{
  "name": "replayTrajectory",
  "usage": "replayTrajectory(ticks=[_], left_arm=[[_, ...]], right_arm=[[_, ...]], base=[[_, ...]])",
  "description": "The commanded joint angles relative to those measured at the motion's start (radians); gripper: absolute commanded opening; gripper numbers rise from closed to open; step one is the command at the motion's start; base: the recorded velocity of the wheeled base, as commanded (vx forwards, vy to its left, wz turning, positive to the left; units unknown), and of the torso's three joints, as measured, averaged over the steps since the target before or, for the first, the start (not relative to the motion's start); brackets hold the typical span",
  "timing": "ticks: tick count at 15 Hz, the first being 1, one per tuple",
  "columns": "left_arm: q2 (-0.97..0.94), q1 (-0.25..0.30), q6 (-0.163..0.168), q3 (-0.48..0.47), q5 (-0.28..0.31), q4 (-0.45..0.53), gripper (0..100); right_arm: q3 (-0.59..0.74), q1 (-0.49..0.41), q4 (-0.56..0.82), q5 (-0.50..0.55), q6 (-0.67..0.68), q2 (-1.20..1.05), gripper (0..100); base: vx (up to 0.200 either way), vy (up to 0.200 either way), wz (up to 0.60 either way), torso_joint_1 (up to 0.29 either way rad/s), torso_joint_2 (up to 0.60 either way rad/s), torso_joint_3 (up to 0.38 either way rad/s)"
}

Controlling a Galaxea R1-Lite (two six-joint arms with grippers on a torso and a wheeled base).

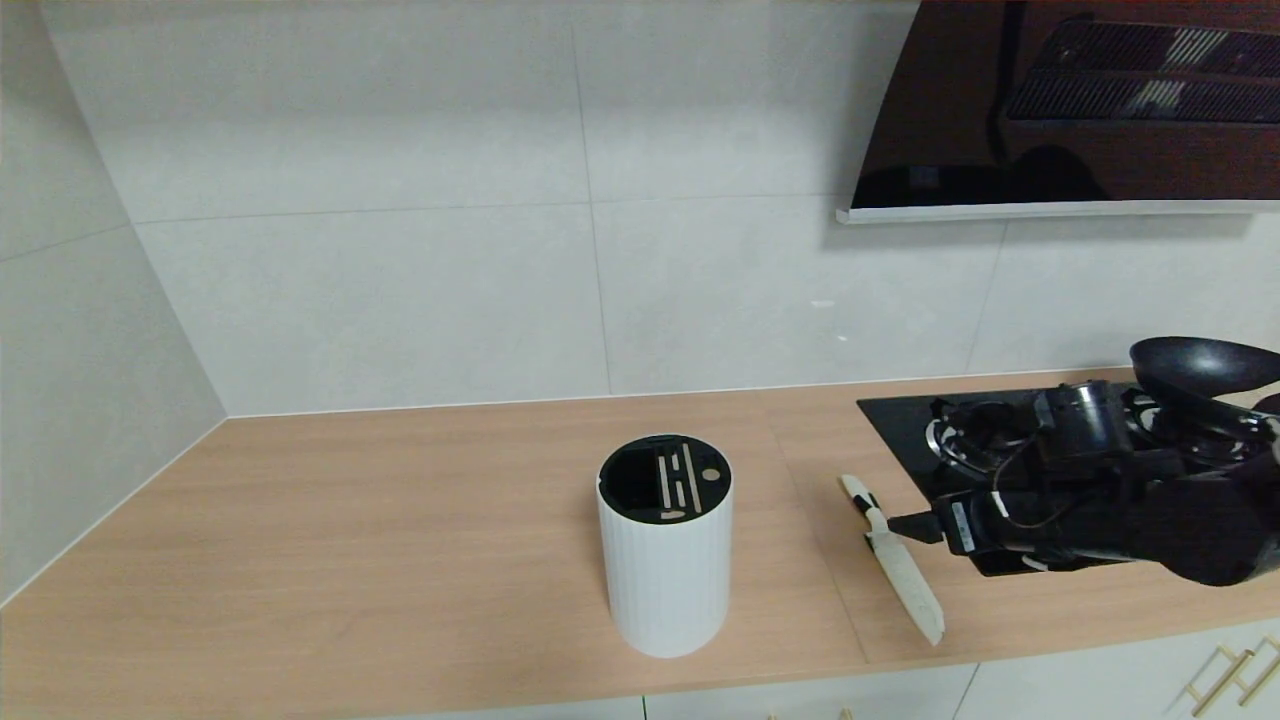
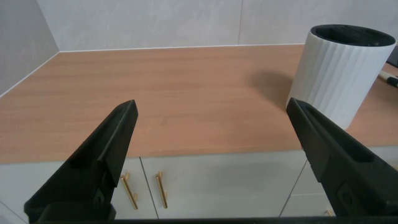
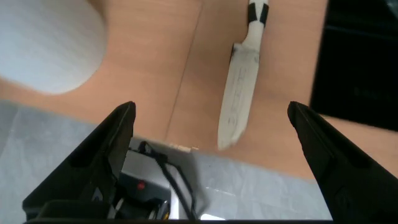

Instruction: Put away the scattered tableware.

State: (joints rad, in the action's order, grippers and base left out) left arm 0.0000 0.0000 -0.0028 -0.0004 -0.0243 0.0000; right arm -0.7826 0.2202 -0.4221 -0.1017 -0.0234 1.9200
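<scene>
Above the countertop [image 1: 400,520], the right gripper [image 3: 211,121] hangs with fingers spread wide over the white knife [image 3: 239,93], which lies between the ribbed white holder [image 1: 668,570] and the hob [image 1: 905,425], while the left gripper [image 2: 211,124], equally spread, hangs near the holder.

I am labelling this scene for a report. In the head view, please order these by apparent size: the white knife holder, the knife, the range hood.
1. range hood, though cut off by the picture's edge
2. white knife holder
3. knife, long but thin
</scene>
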Motion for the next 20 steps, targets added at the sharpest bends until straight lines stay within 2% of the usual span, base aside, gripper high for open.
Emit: replayTrajectory(ticks=[1, 4, 8, 14, 17, 20], left_arm=[[0.0, 0.0, 0.0, 0.0, 0.0, 0.0, 100], [0.0, 0.0, 0.0, 0.0, 0.0, 0.0, 100], [0.0, 0.0, 0.0, 0.0, 0.0, 0.0, 100], [0.0, 0.0, 0.0, 0.0, 0.0, 0.0, 100], [0.0, 0.0, 0.0, 0.0, 0.0, 0.0, 100], [0.0, 0.0, 0.0, 0.0, 0.0, 0.0, 100]], right_arm=[[-0.095, 0.001, -0.023, 0.013, 0.003, 0.194, 100], [-0.15, 0.002, -0.052, 0.048, 0.005, 0.298, 100], [-0.178, -0.012, -0.187, 0.057, 0.007, 0.41, 100], [-0.219, -0.032, -0.21, 0.076, 0.017, 0.471, 100], [-0.224, -0.03, -0.326, 0.102, 0.037, 0.514, 100], [-0.238, -0.032, -0.336, 0.102, 0.037, 0.536, 100]], base=[[0.0, 0.0, 0.0, 0.0, 0.0, 0.0], [0.0, 0.0, 0.0, 0.0, 0.0, 0.0], [0.0, 0.0, 0.0, 0.0, 0.0, 0.0], [0.0, 0.0, 0.0, 0.0, 0.0, 0.0], [0.0, 0.0, 0.0, 0.0, 0.0, 0.0], [0.0, 0.0, 0.0, 0.0, 0.0, 0.0]])
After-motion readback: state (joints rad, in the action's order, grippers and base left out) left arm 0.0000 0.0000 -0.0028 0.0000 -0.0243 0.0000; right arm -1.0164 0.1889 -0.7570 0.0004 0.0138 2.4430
